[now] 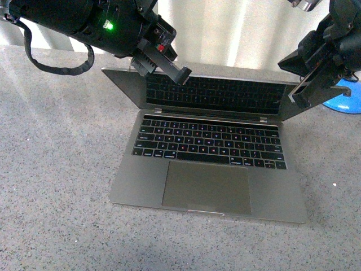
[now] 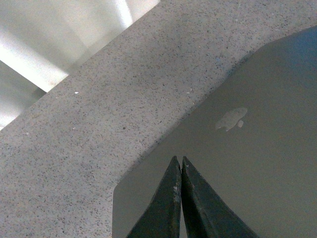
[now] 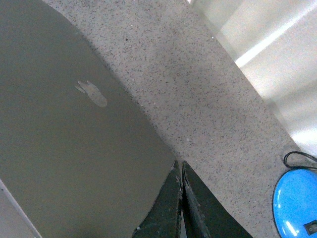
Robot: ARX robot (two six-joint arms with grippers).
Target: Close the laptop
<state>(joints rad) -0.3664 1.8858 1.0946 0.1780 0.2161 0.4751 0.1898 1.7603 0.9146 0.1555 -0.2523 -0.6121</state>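
The grey laptop [image 1: 208,186] lies open in the middle of the speckled table, black keyboard and trackpad facing up, its dark screen [image 1: 214,93] leaning forward and mirroring the keys. My left gripper [image 1: 181,73] is shut, its tip at the lid's upper left edge. My right gripper [image 1: 296,97] is shut at the lid's upper right corner. The left wrist view shows the shut left gripper [image 2: 179,159] over the back of the lid [image 2: 247,163], near the apple logo [image 2: 231,119]. The right wrist view shows the shut right gripper [image 3: 179,163] at the lid's [image 3: 74,148] rounded corner.
A blue round object [image 1: 347,101] with a black cable sits on the table behind the right gripper, also in the right wrist view as the blue object [image 3: 297,203]. A pale curtain [image 1: 237,28] hangs behind the table's far edge.
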